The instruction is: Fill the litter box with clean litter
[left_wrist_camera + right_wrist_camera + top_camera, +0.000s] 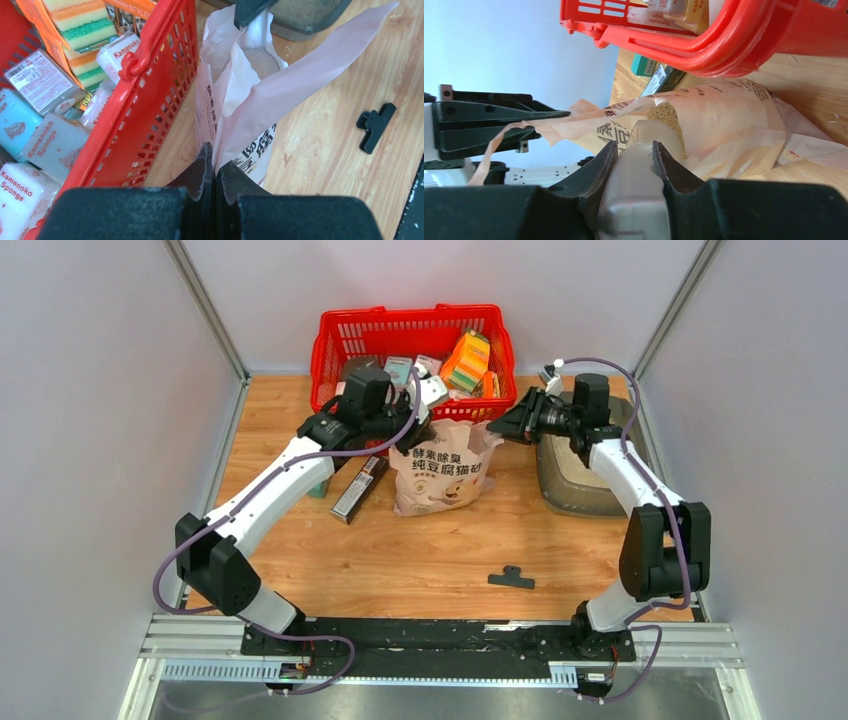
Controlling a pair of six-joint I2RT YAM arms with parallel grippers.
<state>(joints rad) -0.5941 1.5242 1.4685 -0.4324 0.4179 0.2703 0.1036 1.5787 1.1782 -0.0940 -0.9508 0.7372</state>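
Litter point(262, 64): lying as loose pale grains deep inside the open bag point(260, 110), with more showing in the box point(585, 465) from above. Likely behaving like coarse sand: pouring and sliding freely, spilling off anything tilted, offering nothing to pinch. Calling, by this reading, for lifting in the scoop point(634, 175) held level, or for tipping the whole bag.

Being gripped at the clear scoop handle by the right pincer point(634, 150), closed partway round it, with the bowl end reaching into the bag mouth. Probably feeling light and stiff but smooth, so perhaps twisting in the grip once loaded. Holding on the handle, as now, looking sound.

Standing upright on the surface point(400, 560), the bag, just in front of the basket point(410, 312). Looking thin and soft, folding wherever pulled. Being pinched at its lip by the left pincer point(214, 157), shut flat on the film and stretching the mouth open. Judging the rim the only sensible hold, with harder tugging risking a tear or a topple.

Sitting to the right of the bag, the box, near but apart, beneath the right arm. Looking rigid and light, likely sliding if knocked.

Lying farther out: a black clip point(511, 578) alone on the wood, and a dark packet point(358, 490) left of the bag.
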